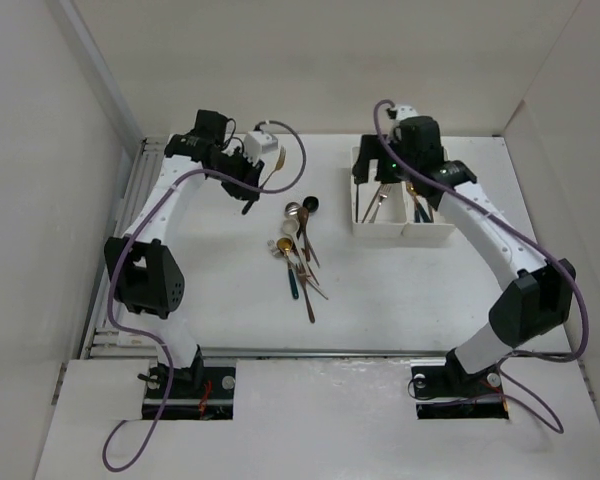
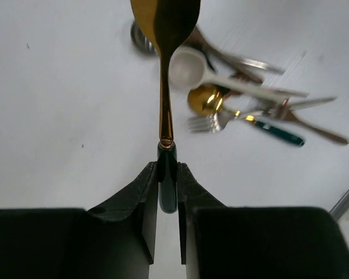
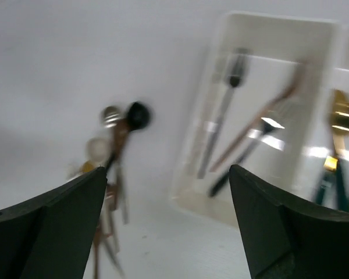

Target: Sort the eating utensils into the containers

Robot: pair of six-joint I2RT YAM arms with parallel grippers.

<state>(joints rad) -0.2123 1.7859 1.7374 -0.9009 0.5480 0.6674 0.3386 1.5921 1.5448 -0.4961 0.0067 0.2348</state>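
Two joined white bins (image 1: 400,233), both partly filled; one gold spoon (image 2: 164,23) in my grasp.
Left compartment (image 3: 267,29): three slim utensils, one a dark-headed fork (image 3: 235,72). Right compartment (image 3: 348,61): a teal-handled spoon (image 3: 340,116), gold bowl. My left gripper (image 2: 167,174) is clamped on the gold spoon's teal handle, above the table, near the loose utensil pile (image 1: 300,255). My right gripper (image 3: 167,174) hangs over the bins, fingers spread wide, holding nothing.

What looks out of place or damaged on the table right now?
Nothing stands out. The left gripper grips a gold spoon straight by its handle; the unsorted utensils lie in one tangled pile, and the white tray sits flat with its contents inside.
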